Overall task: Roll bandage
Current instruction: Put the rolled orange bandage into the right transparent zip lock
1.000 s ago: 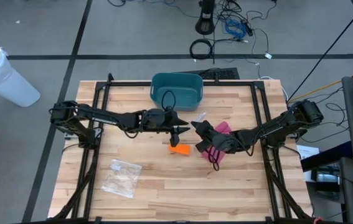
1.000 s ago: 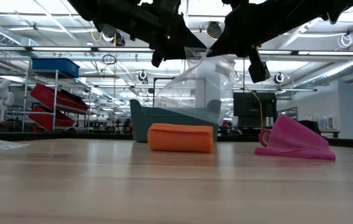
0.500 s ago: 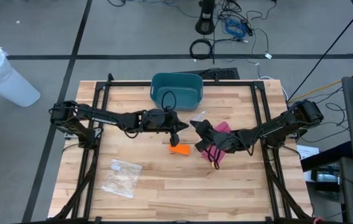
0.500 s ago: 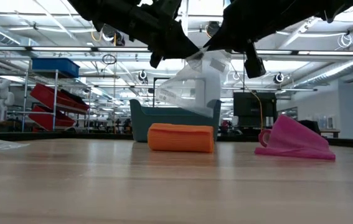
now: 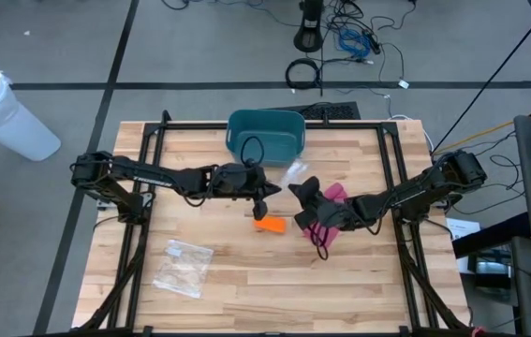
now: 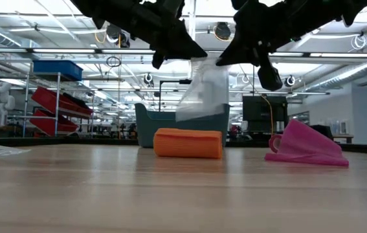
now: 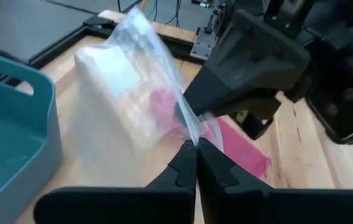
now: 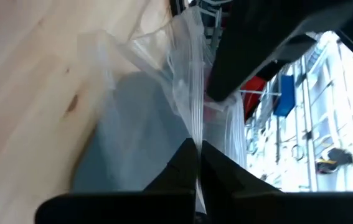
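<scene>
A clear plastic bag [image 6: 202,90] with something white inside hangs in the air between my two grippers, above the table's middle. My left gripper [image 5: 272,194] and my right gripper [image 5: 295,190] are both shut on its top edge, tips almost meeting. Under them an orange rolled bandage [image 5: 268,224] lies on its side on the wood. A pink bandage [image 5: 332,213] lies crumpled below my right arm. My left gripper pinches the bag's upper edge [image 7: 188,134] between its two fingertips, coming from the table's left and slanting slightly down. The bag hangs clear of the table. My right gripper pinches the same edge strip [image 8: 192,127] between its fingers from the table's right, close beside the left one.
A teal bin [image 5: 265,136] stands at the far middle of the table, just behind the bag. A second clear bag [image 5: 183,267] lies flat at the near left. Black frame rails [image 5: 143,187] run along both sides.
My left gripper has shut on the bag's top edge, staying where it was. My right gripper has rolled about its own line while holding on. The bag, spread wide and slanted before, now hangs narrower and more upright.
</scene>
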